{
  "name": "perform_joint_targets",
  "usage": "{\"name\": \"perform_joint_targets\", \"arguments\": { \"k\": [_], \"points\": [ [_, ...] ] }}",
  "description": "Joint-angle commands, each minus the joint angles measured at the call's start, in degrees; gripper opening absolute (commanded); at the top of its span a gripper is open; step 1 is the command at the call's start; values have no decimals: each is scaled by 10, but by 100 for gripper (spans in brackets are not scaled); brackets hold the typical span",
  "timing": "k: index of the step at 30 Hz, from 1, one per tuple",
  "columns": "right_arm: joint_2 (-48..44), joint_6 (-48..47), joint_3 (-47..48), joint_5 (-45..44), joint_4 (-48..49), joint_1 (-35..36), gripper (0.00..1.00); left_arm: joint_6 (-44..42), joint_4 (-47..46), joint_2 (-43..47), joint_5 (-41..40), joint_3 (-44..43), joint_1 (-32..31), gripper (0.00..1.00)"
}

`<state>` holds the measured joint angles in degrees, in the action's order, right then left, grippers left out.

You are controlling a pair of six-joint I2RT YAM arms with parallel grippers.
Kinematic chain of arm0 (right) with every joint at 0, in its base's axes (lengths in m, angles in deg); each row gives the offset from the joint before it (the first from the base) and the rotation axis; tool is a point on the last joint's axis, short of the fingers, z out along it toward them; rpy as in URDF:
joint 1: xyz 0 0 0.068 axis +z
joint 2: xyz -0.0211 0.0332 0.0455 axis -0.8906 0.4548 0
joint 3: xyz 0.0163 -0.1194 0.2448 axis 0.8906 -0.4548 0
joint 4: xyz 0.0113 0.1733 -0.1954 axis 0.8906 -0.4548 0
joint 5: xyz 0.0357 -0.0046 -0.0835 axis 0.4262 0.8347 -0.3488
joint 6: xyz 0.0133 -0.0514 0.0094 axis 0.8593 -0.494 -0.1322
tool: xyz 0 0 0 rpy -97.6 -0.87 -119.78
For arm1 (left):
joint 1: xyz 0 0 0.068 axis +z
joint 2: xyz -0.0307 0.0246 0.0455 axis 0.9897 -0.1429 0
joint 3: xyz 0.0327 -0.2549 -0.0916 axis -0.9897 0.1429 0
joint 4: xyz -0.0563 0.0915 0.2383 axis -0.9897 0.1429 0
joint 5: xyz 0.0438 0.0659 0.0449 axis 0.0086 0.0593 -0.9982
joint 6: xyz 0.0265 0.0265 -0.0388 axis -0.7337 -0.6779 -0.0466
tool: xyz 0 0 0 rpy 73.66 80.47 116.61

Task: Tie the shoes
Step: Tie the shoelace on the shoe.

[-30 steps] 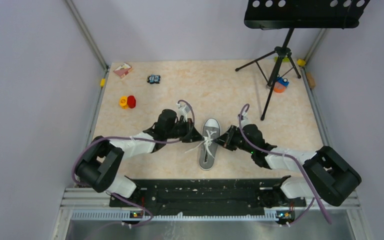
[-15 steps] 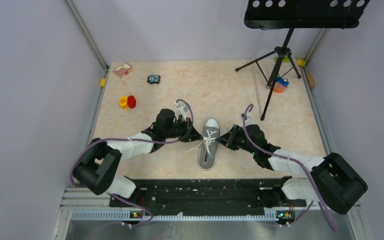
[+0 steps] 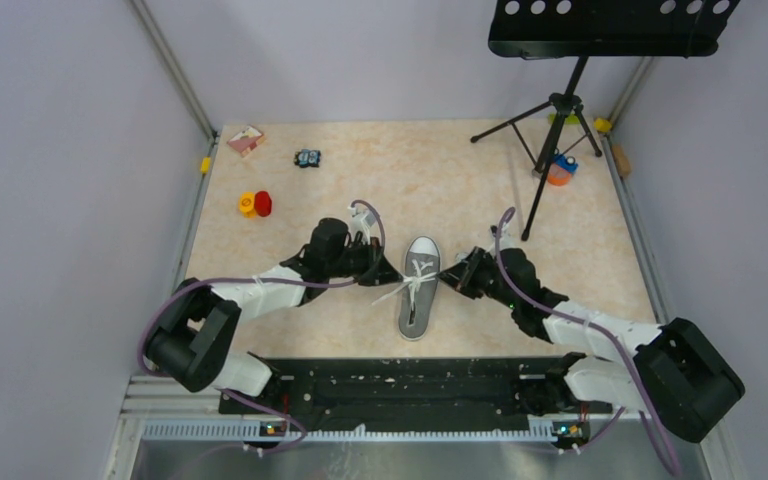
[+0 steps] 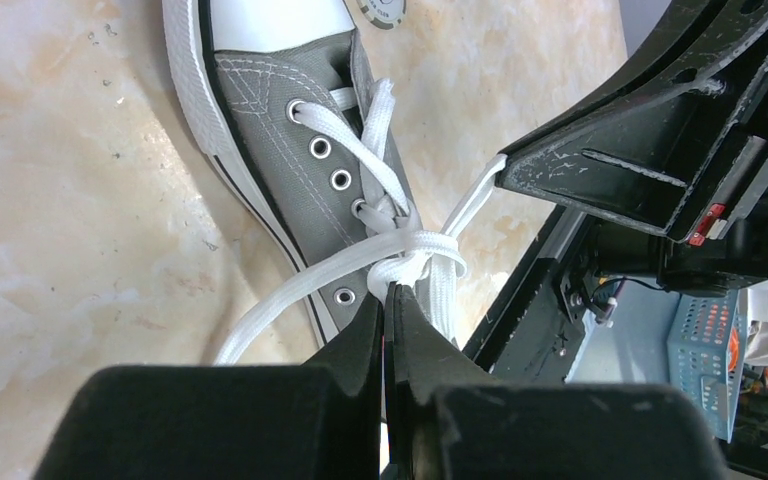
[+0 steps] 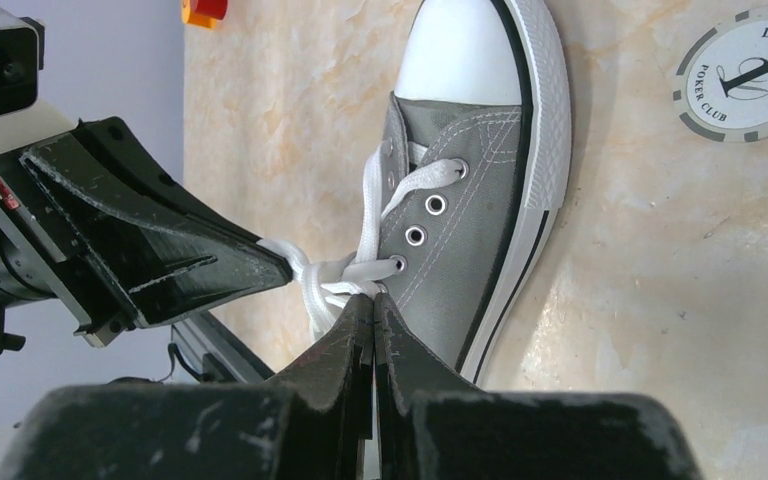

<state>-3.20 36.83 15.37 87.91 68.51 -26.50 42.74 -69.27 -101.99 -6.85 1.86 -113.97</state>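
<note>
left gripper (image 4: 388, 300): 1 of 2; fingers pressed together, clamped on the laces at the crossing over the middle of the shoe; sits on the left-arm side of the shoe
right gripper (image 5: 373, 305): 2 of 2; fingers pressed together, pinching a strand of the laces by the eyelet row; on the opposite side, its tip facing the left gripper across the shoe
shoe (image 3: 417, 308): 1; grey canvas low-top with white toe cap and sole; flat on the table, centre-near, toe pointing away from the arm bases, between the two grippers
laces (image 4: 400, 250): white, flat; criss-crossed through metal eyelets; 1 knot-like crossing mid-shoe; 1 strand runs into each gripper tip; 1 loose end trails on the table toward the left arm
poker chip (image 5: 745, 75): 1; white and grey, printed "Las Vegas Poker Club"; flat on the table near the toe, not touching the shoe
table (image 3: 430, 190): 1; beige marbled top
yellow piece (image 3: 247, 204): 1; left part of the table, well apart from the shoe
red piece (image 3: 263, 203): 1; touching the yellow piece
small box (image 3: 246, 139): 1; pinkish, far-left corner
dark small object (image 3: 307, 158): 1; near the small box, too small to identify
music stand (image 3: 557, 130): 1; black tripod, far right, tray at the top of the overhead view
orange-and-blue object (image 3: 560, 170): 1; by the tripod legs
</note>
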Motion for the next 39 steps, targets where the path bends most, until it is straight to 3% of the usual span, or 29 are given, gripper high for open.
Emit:
{"name": "perform_joint_targets", "arguments": {
  "k": [1,6,7,10,12,16,29,37,39],
  "points": [
    [-17,-10,-2,-10,1,-8,0,-14,-4,9,9,-3,4,0],
    [-11,-12,4,13,2,-8,0,-14,-3,9,19,-9,4,0],
    [-9,-16,5,20,8,-8,5,-14,-2,8,21,-11,4,0],
    [-5,-23,14,29,17,-8,33,-14,-2,7,25,-16,3,0],
    [-3,-25,21,29,15,-8,44,-13,-3,4,26,-18,4,0],
    [16,-23,31,41,28,-8,52,-11,-7,-1,31,-21,2,0],
    [104,2,70,54,47,-8,52,-9,-6,-2,35,-21,2,0],
    [111,14,62,39,54,-14,35,-11,-4,0,37,-22,2,0],
    [112,17,60,36,53,-15,27,-11,-4,-1,36,-21,3,0]
  ]
}}
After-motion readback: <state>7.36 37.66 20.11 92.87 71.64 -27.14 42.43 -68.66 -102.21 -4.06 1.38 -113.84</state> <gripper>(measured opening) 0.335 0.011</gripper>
